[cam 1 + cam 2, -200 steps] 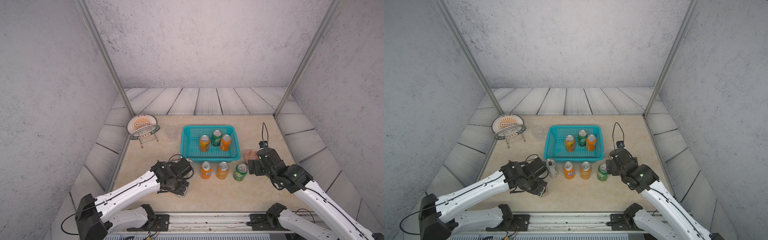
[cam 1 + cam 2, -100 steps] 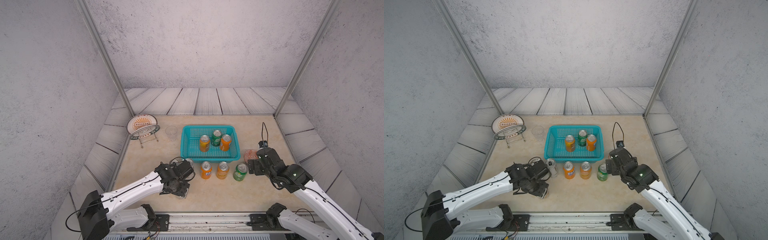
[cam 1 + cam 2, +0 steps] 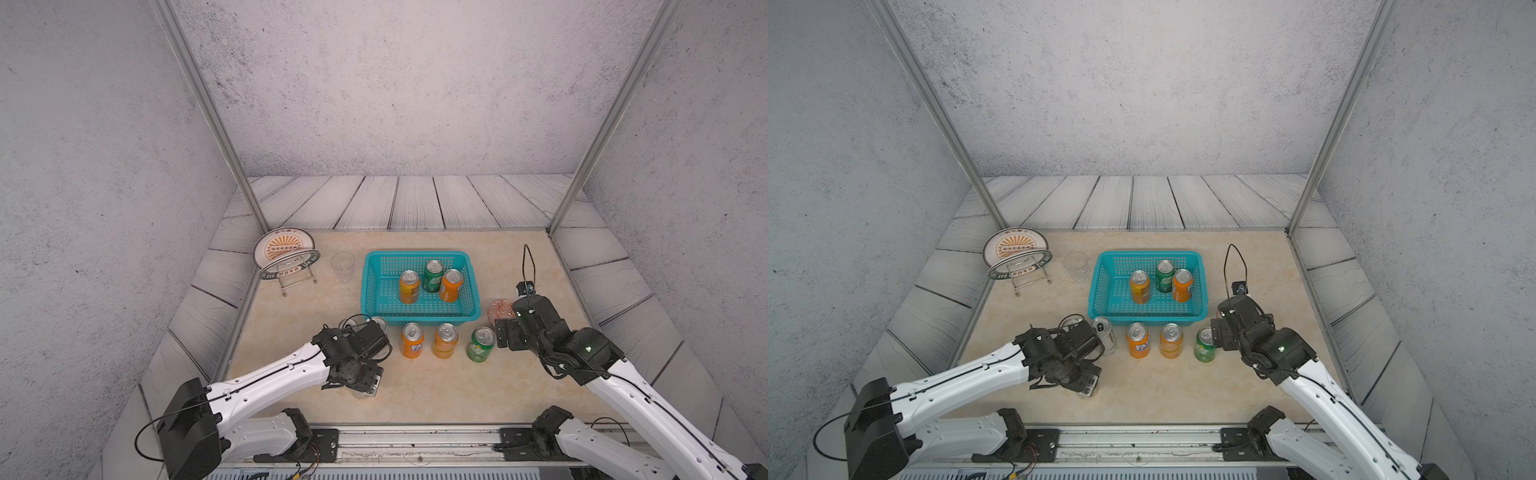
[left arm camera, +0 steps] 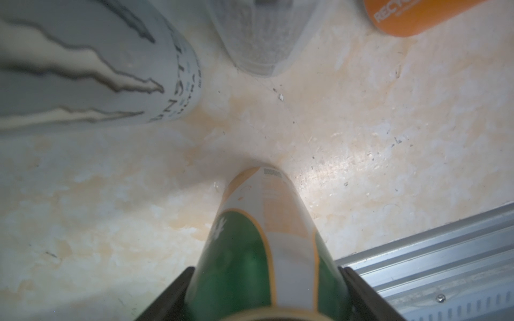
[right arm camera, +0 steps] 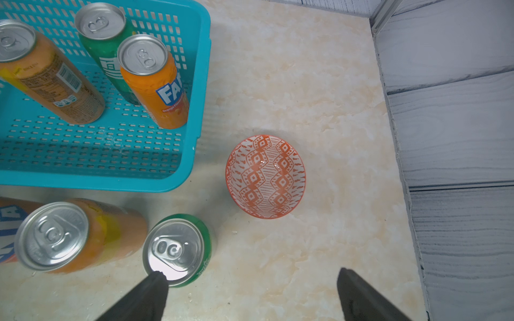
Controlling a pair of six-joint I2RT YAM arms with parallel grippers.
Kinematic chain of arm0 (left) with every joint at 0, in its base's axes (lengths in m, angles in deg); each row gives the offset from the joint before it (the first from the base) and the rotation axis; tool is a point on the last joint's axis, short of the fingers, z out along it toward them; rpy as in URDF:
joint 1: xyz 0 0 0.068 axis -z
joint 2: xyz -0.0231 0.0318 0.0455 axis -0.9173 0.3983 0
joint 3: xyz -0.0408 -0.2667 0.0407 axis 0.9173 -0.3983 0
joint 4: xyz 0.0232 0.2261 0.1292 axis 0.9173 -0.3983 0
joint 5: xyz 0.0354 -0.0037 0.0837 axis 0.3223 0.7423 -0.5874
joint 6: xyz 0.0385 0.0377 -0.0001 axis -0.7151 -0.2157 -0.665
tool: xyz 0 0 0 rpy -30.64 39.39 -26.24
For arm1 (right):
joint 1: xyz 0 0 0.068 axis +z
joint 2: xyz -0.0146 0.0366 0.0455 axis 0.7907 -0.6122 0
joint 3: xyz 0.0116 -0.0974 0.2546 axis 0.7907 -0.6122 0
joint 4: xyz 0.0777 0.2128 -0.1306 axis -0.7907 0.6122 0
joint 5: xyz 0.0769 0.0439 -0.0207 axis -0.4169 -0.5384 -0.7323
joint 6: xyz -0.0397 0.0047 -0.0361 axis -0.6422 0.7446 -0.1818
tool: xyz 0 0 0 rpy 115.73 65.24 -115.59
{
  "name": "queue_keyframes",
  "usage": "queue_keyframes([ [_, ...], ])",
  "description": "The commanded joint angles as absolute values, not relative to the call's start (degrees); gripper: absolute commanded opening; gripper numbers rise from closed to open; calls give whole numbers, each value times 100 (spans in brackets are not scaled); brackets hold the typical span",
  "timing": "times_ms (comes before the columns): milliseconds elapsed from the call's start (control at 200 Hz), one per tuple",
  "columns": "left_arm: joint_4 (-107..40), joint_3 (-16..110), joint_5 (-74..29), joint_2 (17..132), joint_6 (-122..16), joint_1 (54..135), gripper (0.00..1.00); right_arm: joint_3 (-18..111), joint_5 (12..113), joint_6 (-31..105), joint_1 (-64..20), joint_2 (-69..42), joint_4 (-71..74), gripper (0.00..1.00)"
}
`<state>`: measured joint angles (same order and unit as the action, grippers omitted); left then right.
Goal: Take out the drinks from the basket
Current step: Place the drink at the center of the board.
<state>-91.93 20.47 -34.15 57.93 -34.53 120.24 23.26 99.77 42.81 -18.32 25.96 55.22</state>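
Plainly nothing to touch at the far left: a plate on its wire stand (image 3: 286, 253) and a clear cup (image 3: 342, 266), both well apart from the work. Next, near the front edge, the left gripper (image 4: 264, 294) straddling the white-green can (image 4: 258, 222), upright on the table (image 3: 415, 386) and already out of the basket. One finger on each side, close against the can, yet impossible to tell whether pressing or just clear. Judging this a release: spread wide first, then rise straight up, with no swing toward the tall silver-white cans (image 3: 1104, 334) just beyond, likely easy to topple. Further right, the turquoise basket (image 3: 419, 254), holding three upright drinks close together: an orange can (image 3: 409, 286), a green can (image 3: 433, 276) and a second orange can (image 3: 451, 285). In front of it, standing on the table, an orange pair (image 3: 412, 340) and an outer green can (image 3: 481, 344). Rightmost, a small patterned dish (image 5: 265, 176) near the basket's corner, and the right gripper (image 5: 250, 276), fingers spread wide and empty, just beside that outer green can. For the basket, probably best to come in from above the rim and take the second orange can around its middle, clear of dish and neighbours.
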Motion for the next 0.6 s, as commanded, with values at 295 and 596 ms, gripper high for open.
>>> queue_keyframes([
  [295,-9673,2621,-3557,5450,-3586,12047,89,2450,10067,4244,-1850,2526,5502,99],
  [596,-9876,3629,-3869,4953,-4167,12026,99,2547,10064,4215,-1843,2490,5501,99],
])
